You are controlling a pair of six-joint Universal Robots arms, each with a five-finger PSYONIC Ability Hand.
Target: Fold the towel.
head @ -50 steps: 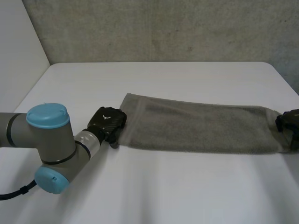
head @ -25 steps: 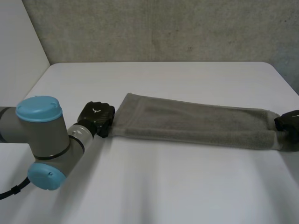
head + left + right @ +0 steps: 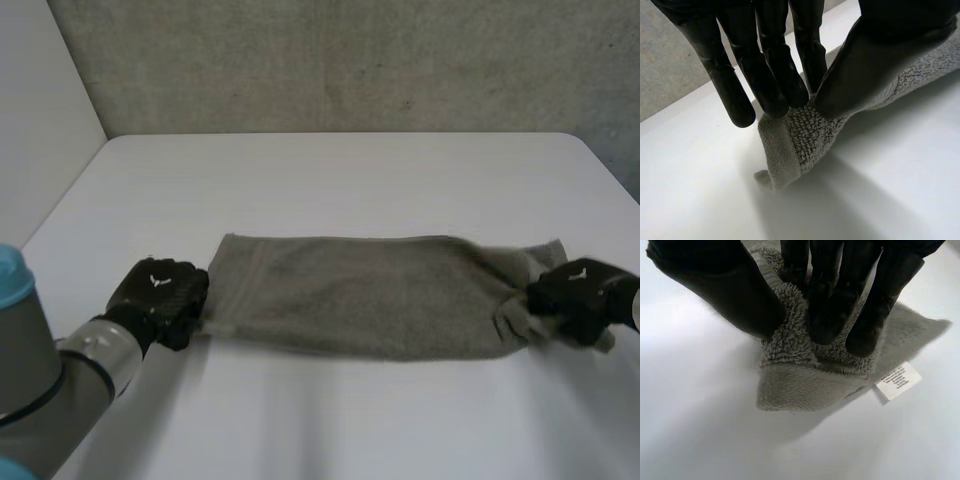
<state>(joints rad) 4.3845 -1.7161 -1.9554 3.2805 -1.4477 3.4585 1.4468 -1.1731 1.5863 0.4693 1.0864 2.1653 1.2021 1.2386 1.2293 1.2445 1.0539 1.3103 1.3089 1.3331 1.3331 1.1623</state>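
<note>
The grey towel (image 3: 360,295) lies as a long band across the white worktop (image 3: 330,170), between the two hands. The left hand (image 3: 160,298) pinches its left end between thumb and fingers. The right hand (image 3: 575,300) clamps the bunched right end, just beside a white label (image 3: 897,381).
</note>
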